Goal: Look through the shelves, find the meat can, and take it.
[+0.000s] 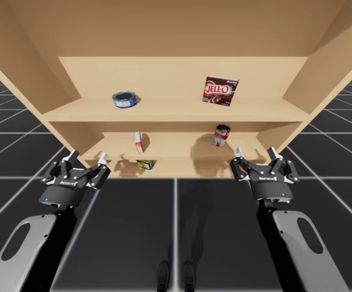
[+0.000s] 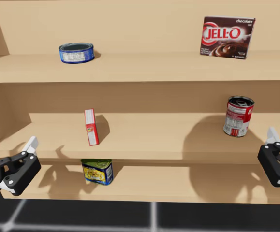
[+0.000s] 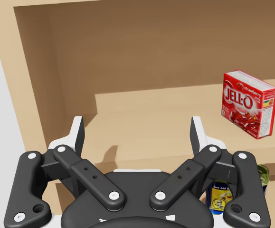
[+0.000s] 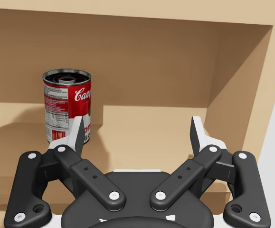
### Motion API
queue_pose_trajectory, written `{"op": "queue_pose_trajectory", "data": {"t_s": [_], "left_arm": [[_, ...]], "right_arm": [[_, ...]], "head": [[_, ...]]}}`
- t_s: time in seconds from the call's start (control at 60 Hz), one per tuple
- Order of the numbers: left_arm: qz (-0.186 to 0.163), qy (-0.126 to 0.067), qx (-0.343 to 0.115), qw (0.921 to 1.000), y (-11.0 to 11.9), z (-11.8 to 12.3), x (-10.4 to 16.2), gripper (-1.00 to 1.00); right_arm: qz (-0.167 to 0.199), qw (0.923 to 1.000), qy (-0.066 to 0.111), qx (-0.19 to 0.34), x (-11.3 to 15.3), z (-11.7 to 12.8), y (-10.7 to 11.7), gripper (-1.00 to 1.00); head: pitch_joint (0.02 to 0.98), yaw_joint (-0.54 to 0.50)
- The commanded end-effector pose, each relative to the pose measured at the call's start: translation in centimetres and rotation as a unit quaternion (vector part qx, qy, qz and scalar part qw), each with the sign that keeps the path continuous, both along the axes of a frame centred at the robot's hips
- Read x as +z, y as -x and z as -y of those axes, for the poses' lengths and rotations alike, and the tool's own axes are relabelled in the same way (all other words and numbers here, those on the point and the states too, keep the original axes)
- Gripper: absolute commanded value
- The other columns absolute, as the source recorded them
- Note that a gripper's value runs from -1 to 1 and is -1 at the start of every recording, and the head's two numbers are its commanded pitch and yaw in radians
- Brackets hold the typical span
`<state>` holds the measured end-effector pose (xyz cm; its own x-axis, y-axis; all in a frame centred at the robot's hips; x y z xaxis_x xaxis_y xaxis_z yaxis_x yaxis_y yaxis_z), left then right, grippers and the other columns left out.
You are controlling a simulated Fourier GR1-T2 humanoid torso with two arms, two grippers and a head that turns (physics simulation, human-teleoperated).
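The meat can (image 2: 97,171), a squat blue and yellow tin, stands on the lowest shelf, left of centre; it also shows in the high view as the meat can (image 1: 145,164). In the left wrist view the meat can (image 3: 220,194) peeks out beside and below my right-hand finger. My left gripper (image 1: 87,159) hovers open in front of the shelf's left end, left of the tin. Its fingers (image 3: 78,137) hold nothing. My right gripper (image 1: 255,152) is open at the right end, with nothing between its fingers (image 4: 197,135).
The wooden shelf unit (image 1: 176,112) has three levels. A flat blue round can (image 2: 76,52) and a brown box (image 2: 227,37) sit on the top one. On the middle level are a small red box (image 2: 91,127) and a red-and-white round can (image 2: 238,116), just ahead-left of my right gripper.
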<state>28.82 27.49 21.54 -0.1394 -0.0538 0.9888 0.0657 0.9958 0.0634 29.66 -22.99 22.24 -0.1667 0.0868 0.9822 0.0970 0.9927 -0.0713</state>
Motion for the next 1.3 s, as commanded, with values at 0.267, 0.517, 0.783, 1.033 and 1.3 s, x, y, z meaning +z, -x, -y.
{"op": "queue_pose_trajectory", "data": {"t_s": [0.267, 0.517, 0.783, 1.033, 1.3], "left_arm": [[0.000, -0.001, -0.004, 1.0000, -0.2, -0.1, 0.0, -1.00], [0.003, 0.025, -0.017, 0.9995, 0.4, 0.7, 0.0, -1.00], [-0.030, 0.053, -0.047, 0.9970, 5.0, 0.6, 0.8, -1.00], [-0.075, 0.021, -0.041, 0.9961, 8.0, 0.9, -3.4, -1.00], [-0.123, 0.013, -0.083, 0.9889, 5.4, 3.3, -7.5, -1.00]], "right_arm": [[-0.005, 1.0000, 0.004, 0.002, -0.2, -0.3, 0.0, -1.00], [-0.005, 1.0000, -0.001, -0.001, -0.2, -0.3, -0.1, -1.00], [-0.004, 1.0000, -0.004, -0.001, -0.1, -0.2, -0.1, -1.00], [-0.003, 1.0000, -0.004, -0.001, -0.2, -0.2, -0.2, -1.00], [-0.002, 1.0000, -0.004, 0.000, -0.1, -0.2, -0.2, -1.00]], "head": [[0.741, 0.22], [0.740, 0.23], [0.741, 0.22], [0.754, 0.23], [0.751, 0.23]]}}
